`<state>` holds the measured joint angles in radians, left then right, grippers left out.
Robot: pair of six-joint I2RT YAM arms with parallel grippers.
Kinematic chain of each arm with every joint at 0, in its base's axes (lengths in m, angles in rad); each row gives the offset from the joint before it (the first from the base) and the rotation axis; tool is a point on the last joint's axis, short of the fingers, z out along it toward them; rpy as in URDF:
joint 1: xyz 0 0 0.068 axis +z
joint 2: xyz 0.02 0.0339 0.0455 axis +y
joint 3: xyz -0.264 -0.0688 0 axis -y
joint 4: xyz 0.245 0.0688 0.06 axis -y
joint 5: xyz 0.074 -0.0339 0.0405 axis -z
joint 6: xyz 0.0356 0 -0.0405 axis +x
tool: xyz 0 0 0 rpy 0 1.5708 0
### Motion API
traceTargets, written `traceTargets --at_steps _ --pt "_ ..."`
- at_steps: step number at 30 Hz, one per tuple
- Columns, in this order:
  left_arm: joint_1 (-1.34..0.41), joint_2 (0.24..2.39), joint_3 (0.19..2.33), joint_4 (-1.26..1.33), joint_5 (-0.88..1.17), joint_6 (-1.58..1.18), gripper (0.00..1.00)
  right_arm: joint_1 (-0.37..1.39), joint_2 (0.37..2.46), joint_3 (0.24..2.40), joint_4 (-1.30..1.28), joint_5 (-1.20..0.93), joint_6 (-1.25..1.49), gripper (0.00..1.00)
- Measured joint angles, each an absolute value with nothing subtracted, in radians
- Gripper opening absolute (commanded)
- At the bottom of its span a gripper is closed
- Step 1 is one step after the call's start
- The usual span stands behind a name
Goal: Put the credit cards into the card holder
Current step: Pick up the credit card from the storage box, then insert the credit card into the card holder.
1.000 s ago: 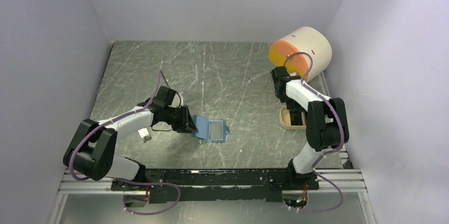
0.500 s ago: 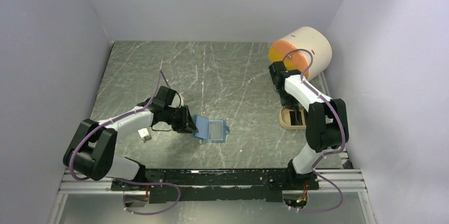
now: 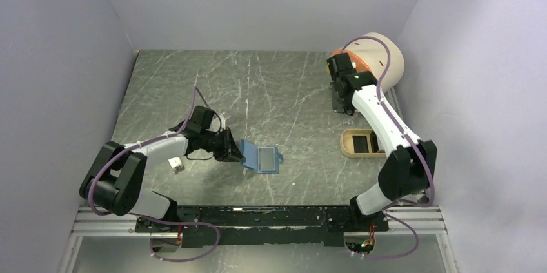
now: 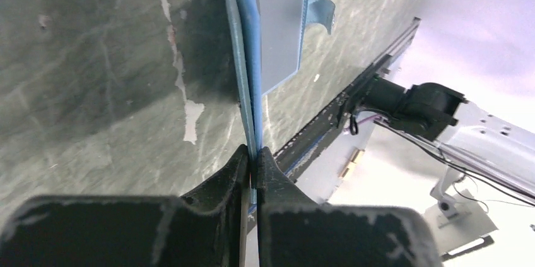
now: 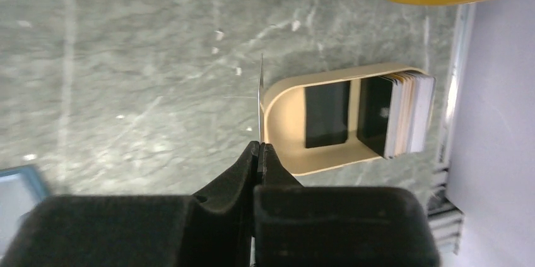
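The blue card holder (image 3: 262, 159) lies open on the table, its paler inside (image 4: 281, 21) facing up. My left gripper (image 3: 233, 152) is shut on the holder's left flap, which shows edge-on between the jaws in the left wrist view (image 4: 253, 153). My right gripper (image 3: 340, 101) is held high over the table near the drum, shut on one credit card, which shows edge-on as a thin line (image 5: 260, 100). More dark credit cards (image 5: 327, 115) and a standing stack (image 5: 410, 112) stay in the tan tray (image 3: 347, 144).
A big cream drum (image 3: 380, 57) with orange-yellow fronts stands at the back right, just behind the right wrist. A small white clip-like piece (image 3: 175, 164) lies by the left forearm. The metal rail (image 3: 258, 218) runs along the near edge.
My right arm has risen from the tan tray and swung toward the back with a card in its jaws. The left gripper has closed on the flap and shifted the holder slightly.
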<state>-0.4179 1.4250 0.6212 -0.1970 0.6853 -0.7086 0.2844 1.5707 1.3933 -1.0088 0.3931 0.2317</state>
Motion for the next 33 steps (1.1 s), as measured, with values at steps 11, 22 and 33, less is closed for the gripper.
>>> traceTargets --at_steps 11,22,33 --pt "-0.421 1.424 0.492 0.125 0.746 -0.957 0.1 0.387 1.374 1.268 -0.718 0.104 0.32 0.0" --pt "-0.429 1.438 0.49 0.211 0.691 -1.045 0.25 0.448 1.36 1.027 -0.366 -0.209 0.491 0.0" --pt "-0.429 1.437 0.493 0.092 0.601 -0.992 0.25 0.515 1.365 0.806 -0.097 -0.366 0.645 0.0"
